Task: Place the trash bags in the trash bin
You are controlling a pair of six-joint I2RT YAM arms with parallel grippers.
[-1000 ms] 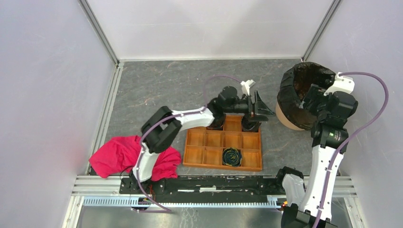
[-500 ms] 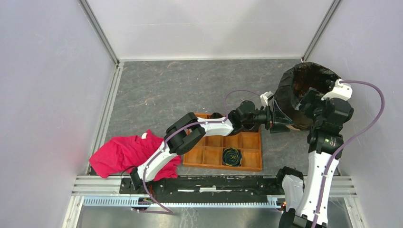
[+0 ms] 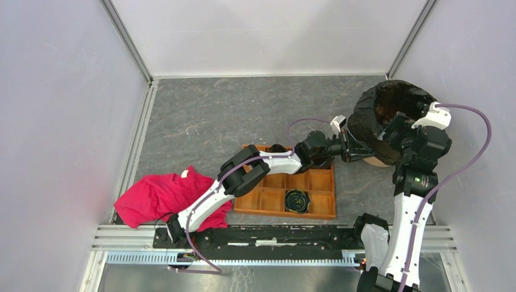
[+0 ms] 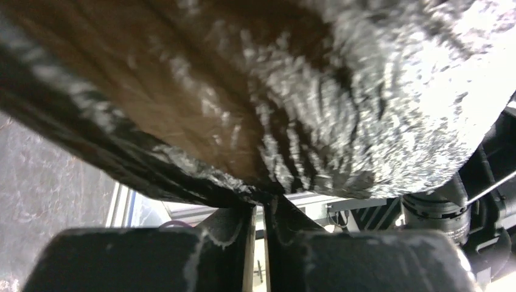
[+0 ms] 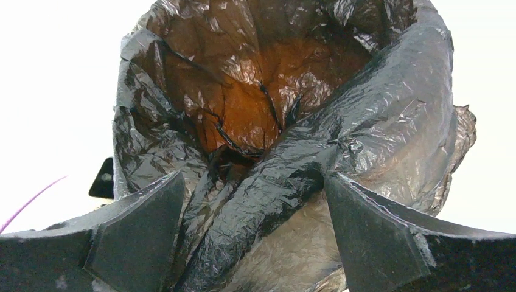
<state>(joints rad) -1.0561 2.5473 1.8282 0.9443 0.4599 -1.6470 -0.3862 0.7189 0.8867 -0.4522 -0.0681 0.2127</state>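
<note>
The trash bin (image 3: 372,161) stands at the back right, an orange bucket lined with the black, wrinkly trash bag (image 3: 365,118), whose film is draped over the rim. My left gripper (image 3: 348,146) reaches to the bin's left side. In the left wrist view it (image 4: 260,204) is shut on the bag's lower hem (image 4: 201,182), and the bin wall (image 4: 152,91) shows brown through the film. My right gripper (image 3: 395,129) hovers at the near rim. Its fingers (image 5: 140,225) stand wide open astride a loose fold of the bag (image 5: 286,182), with the orange bin inside (image 5: 255,115) beyond.
A wooden compartment tray (image 3: 283,213) lies mid-table with a dark roll streaked yellow-green (image 3: 297,200) in one cell. A red-pink cloth (image 3: 161,198) lies at the near left. A metal rail (image 3: 274,234) runs along the near edge. Walls stand close behind and right of the bin.
My left arm has stretched right from over the tray to the bin's side, and its jaws have closed on the bag's hem. The right gripper has hardly moved.
</note>
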